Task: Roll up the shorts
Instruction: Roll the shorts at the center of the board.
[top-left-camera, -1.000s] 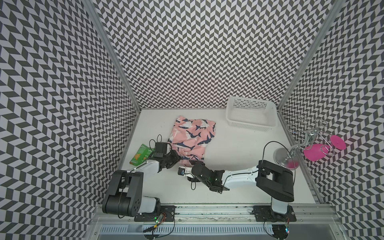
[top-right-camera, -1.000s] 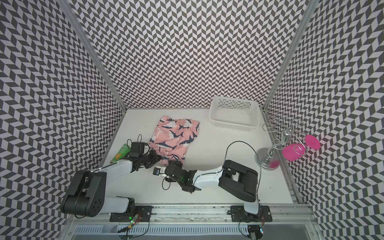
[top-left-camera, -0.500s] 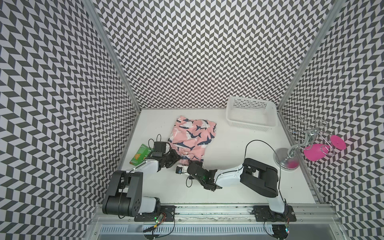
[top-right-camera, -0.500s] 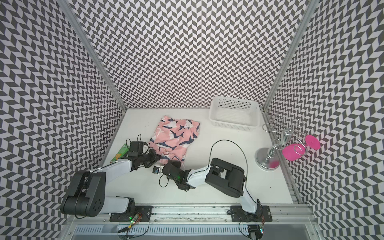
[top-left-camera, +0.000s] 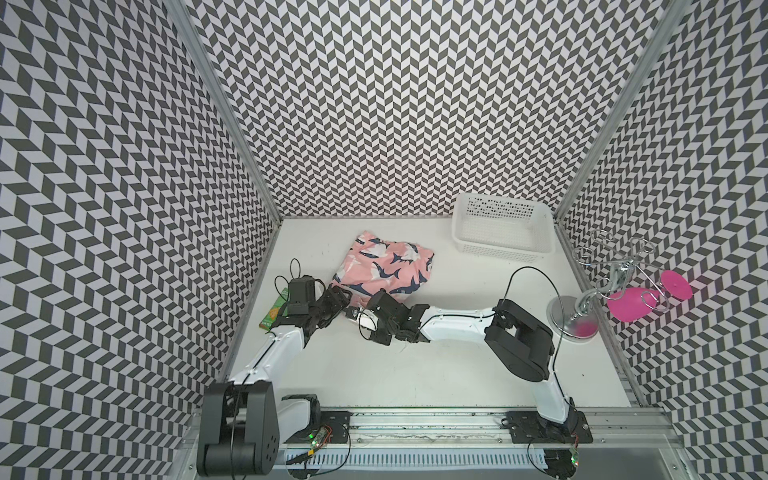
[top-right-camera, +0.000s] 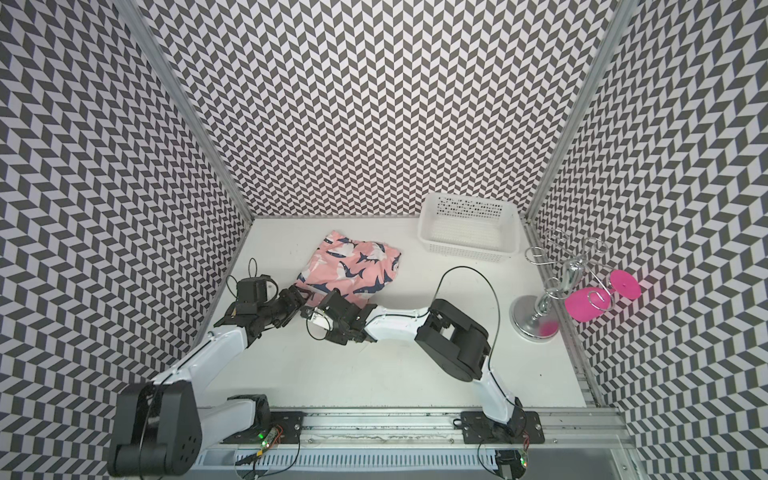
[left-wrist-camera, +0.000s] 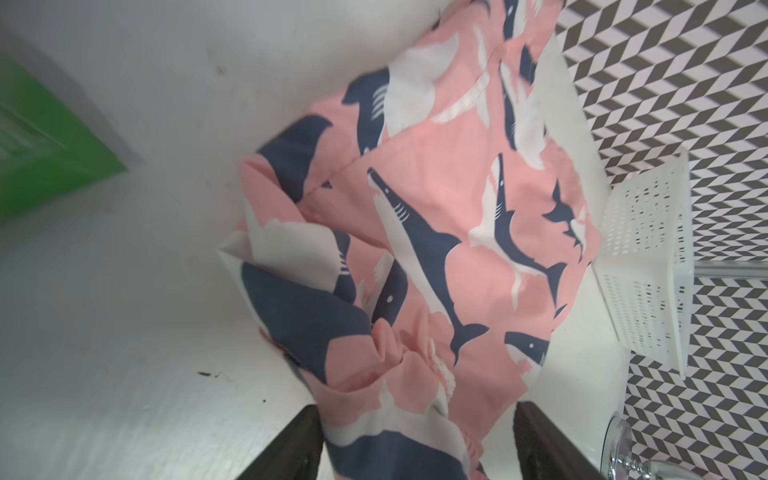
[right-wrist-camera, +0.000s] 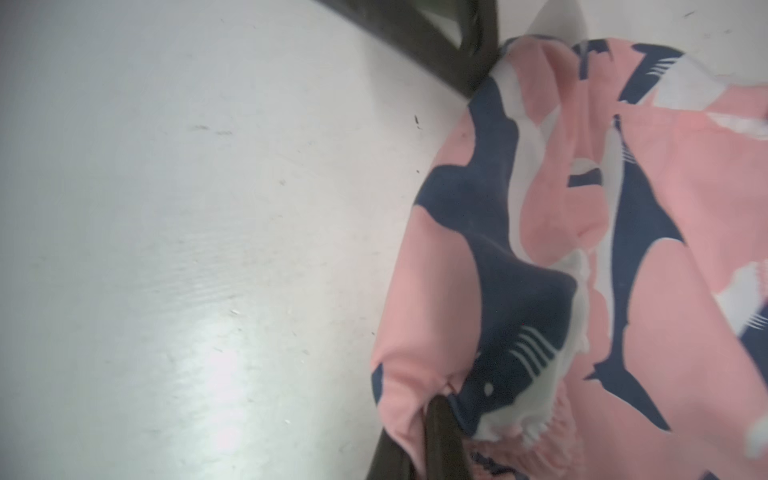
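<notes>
Compared with a second ago, my right arm is reaching further across the tabletop (top-left-camera: 415, 374), so the right claw (top-left-camera: 376, 297) is now sitting at the near edge of the shorts (top-left-camera: 384, 266), and the left claw (top-left-camera: 343, 297), clenched before, is now standing spread. In the left wrist view the left claw (left-wrist-camera: 415, 409) is straddling a bunched fold of the pink shark-print fabric (left-wrist-camera: 436, 249), its two dark fingers (left-wrist-camera: 299, 436) well apart, so I am reading it as released. In the right wrist view the right claw (right-wrist-camera: 436, 415) is clamping tight on the gathered hem of the shorts (right-wrist-camera: 582, 249). In both top views the shorts (top-right-camera: 353, 266) are lying crumpled and unrolled toward the back of the tabletop, their near edge lying at the two claws. A green snack bag (top-left-camera: 275, 309) is lying just beside the left arm, by the wall. A white perforated basket (top-left-camera: 503, 232) is sitting in the rear corner, and a pink wine glass (top-left-camera: 627, 305) is hanging on a chrome glass rack (top-left-camera: 582, 307).
</notes>
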